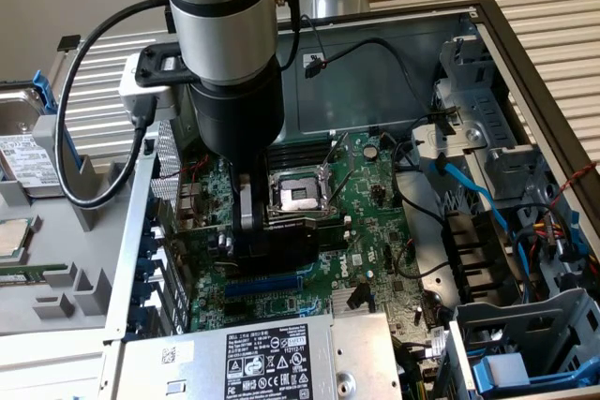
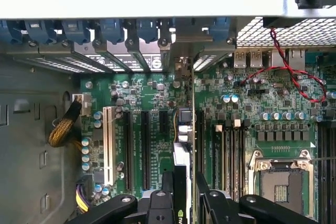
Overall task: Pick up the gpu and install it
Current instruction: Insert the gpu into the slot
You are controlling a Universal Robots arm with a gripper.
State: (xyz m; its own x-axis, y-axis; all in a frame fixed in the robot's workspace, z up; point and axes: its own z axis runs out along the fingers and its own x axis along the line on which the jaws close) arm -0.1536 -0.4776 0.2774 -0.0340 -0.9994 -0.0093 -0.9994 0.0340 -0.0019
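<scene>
Inside an open computer case, a robot arm holds the gpu on edge.
The green motherboard covers the case floor. At the centre of the exterior view the gripper reaches down over it, black fingers clenched on the card's two faces. The gpu stands upright over the blue expansion slot; contact cannot be told.

Item 1: flat black-and-green gpu. Its upper part is hidden from me behind the grey-and-black robot arm. I cannot tell whether its lower edge meets the long blue slot.
Item 2: black label on the silver metal box. Print too small to read.
Item 3: black jaws. Cut off by the wrist view's edge.
</scene>
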